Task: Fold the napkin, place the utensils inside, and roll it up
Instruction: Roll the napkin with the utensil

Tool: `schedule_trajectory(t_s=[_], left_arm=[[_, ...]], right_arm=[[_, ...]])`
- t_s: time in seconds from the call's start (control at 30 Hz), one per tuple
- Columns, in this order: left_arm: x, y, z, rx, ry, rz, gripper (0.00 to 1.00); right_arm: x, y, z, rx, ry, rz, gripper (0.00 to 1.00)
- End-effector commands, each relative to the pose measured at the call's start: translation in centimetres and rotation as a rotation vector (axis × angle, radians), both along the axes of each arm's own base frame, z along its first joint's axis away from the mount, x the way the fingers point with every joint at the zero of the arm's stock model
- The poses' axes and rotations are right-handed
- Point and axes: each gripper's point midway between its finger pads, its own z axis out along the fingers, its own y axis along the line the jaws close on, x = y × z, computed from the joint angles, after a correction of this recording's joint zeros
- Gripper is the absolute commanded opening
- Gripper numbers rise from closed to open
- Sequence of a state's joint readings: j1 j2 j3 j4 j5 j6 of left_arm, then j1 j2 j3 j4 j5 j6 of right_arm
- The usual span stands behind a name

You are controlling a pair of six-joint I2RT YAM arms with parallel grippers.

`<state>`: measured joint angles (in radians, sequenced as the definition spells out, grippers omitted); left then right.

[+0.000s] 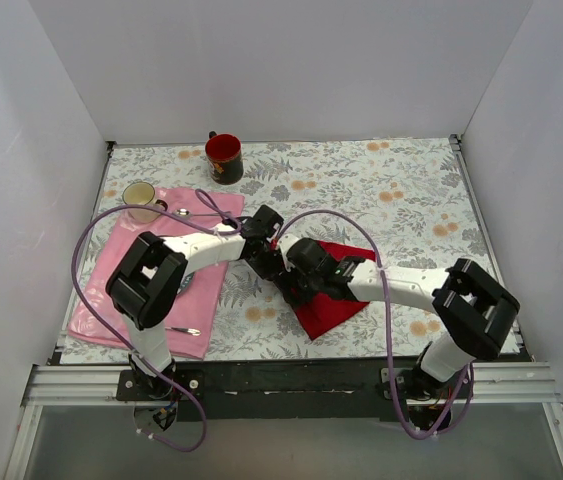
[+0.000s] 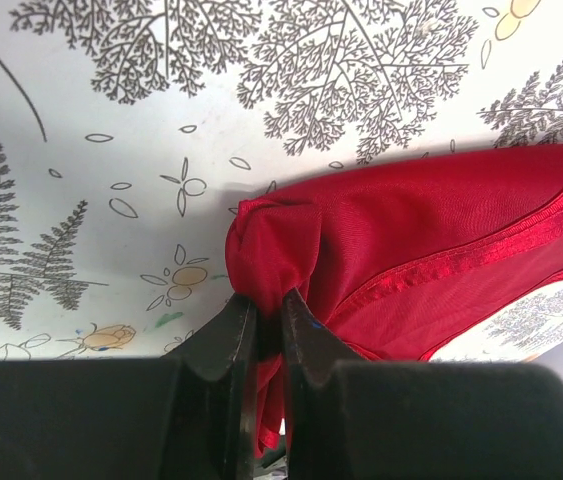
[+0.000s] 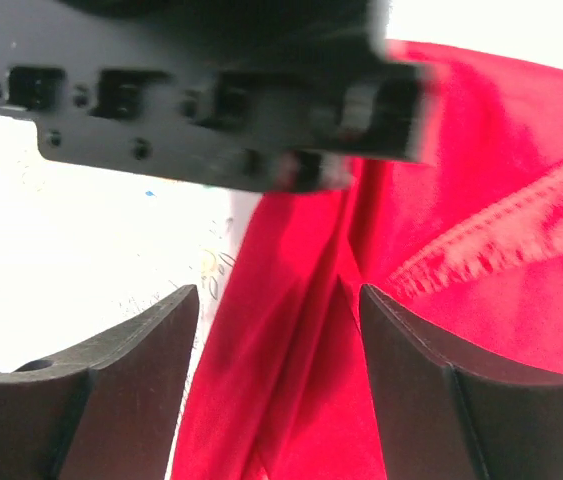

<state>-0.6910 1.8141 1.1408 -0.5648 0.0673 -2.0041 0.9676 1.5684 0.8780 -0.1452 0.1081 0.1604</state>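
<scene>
White-walled booth, fern-and-flower tabletop (image 1: 381, 190). Red napkin (image 1: 336, 300) lies in rough triangle near front middle, well right of pink placemat (image 1: 111, 300), its left part under both arms. Left tool (image 2: 269, 312) pinched tight on bunched corner of napkin, cloth squeezed between fingers, rest of fabric spread flat on tabletop. Right tool (image 3: 279, 300) spread wide, fold of napkin between fingers, not gripped. Both tools close together over napkin's left edge. Red mug (image 1: 224, 157) at back. Beige cup (image 1: 140, 198) on placemat's far corner, small fork (image 1: 186, 330) near its front edge.
</scene>
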Motion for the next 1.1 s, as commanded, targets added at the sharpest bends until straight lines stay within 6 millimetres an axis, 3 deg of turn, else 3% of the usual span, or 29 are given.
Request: schedule_trajectory(t_s=[0.0, 0.17, 0.37, 0.4, 0.53, 0.63, 0.73, 0.83, 0.87, 0.93, 0.97, 1.07], left_arm=[[0.2, -1.0, 2.6, -0.121, 0.097, 0.312, 0.00], [-0.4, -0.9, 2.5, -0.142, 0.125, 0.334, 0.00], [-0.6, -1.0, 2.8, -0.174, 0.137, 0.362, 0.00], [-0.9, -0.9, 2.8, -0.176, 0.141, 0.364, 0.00], [-0.9, -0.6, 3.0, -0.176, 0.125, 0.367, 0.00], [-0.6, -0.4, 3.2, -0.166, 0.095, 0.352, 0.00], [-0.6, -0.1, 3.2, -0.153, 0.070, 0.317, 0.00], [0.0, 0.8, 4.1, -0.138, -0.014, 0.256, 0.21], [0.5, 1.1, 4.6, -0.137, -0.058, 0.237, 0.40], [1.6, 2.1, 5.9, -0.111, -0.191, 0.183, 0.58], [1.9, 2.5, 7.6, -0.128, -0.254, 0.172, 0.69], [2.4, 3.4, 9.5, -0.131, -0.370, 0.108, 0.80]], right_arm=[[1.3, 1.8, -0.1, 0.027, -0.105, -0.016, 0.71], [1.5, 2.4, -1.2, -0.003, -0.132, -0.026, 0.57], [1.4, 1.7, -2.9, -0.058, -0.153, -0.068, 0.54], [1.4, 1.4, -3.0, -0.063, -0.155, -0.077, 0.51], [0.7, 0.9, -3.3, -0.022, -0.134, -0.106, 0.19], [-0.6, 0.5, -4.2, 0.006, -0.087, -0.081, 0.03], [-1.5, 0.7, -4.7, 0.071, -0.042, -0.051, 0.01], [-2.0, 0.2, -4.9, 0.160, 0.031, -0.039, 0.01], [-1.9, 0.2, -4.7, 0.212, 0.077, -0.034, 0.01], [-2.2, -0.1, -5.0, 0.250, 0.143, -0.011, 0.01], [-2.1, -0.2, -4.6, 0.301, 0.200, 0.008, 0.01], [-1.6, 0.0, -3.9, 0.421, 0.329, 0.056, 0.01]])
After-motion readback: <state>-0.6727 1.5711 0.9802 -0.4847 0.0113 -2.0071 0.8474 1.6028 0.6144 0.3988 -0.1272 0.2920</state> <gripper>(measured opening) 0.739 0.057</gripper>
